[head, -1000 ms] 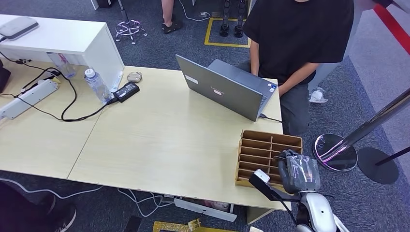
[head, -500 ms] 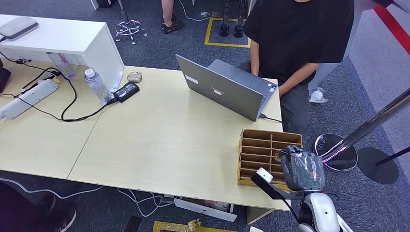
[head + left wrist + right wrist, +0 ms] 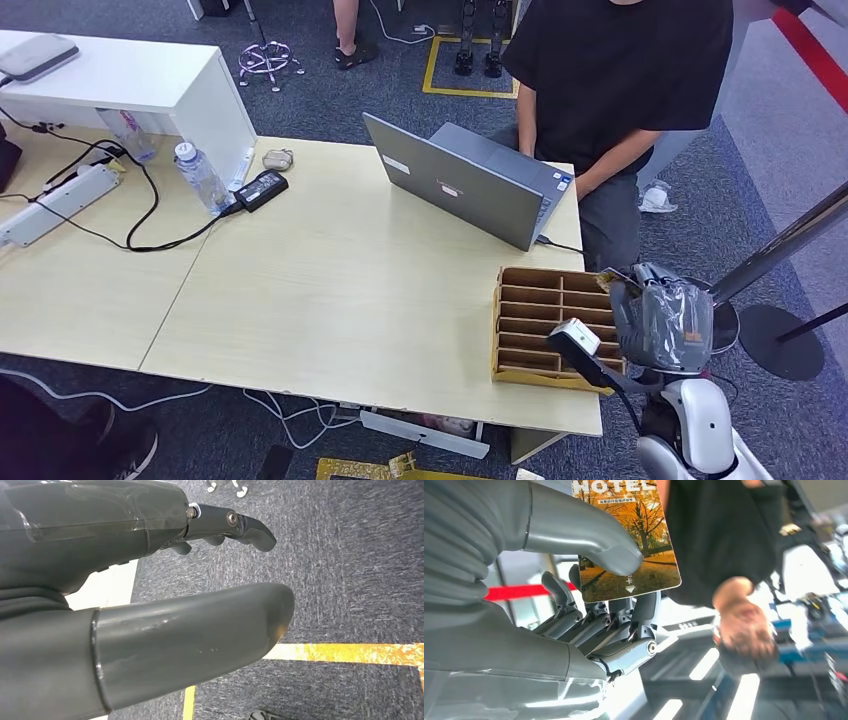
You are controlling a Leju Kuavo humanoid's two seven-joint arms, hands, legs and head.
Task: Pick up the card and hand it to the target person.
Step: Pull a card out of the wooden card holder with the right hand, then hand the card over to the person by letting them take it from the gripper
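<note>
Looks like an office or robotics test room. Dark grey carpet [image 3: 330,90] with yellow tape squares marked on the floor [image 3: 470,92]. Pale wooden desks [image 3: 330,290] pushed together, carrying an open grey laptop [image 3: 455,185], a white power strip [image 3: 55,205] with trailing black cables, a charger brick [image 3: 262,189] and a water bottle [image 3: 200,177]. Person in a black T-shirt [image 3: 620,70] seated at the laptop. Chrome stanchion [image 3: 700,310] beside the desk.

Laptop [image 3: 470,185] behind organizer [image 3: 545,322]
</note>
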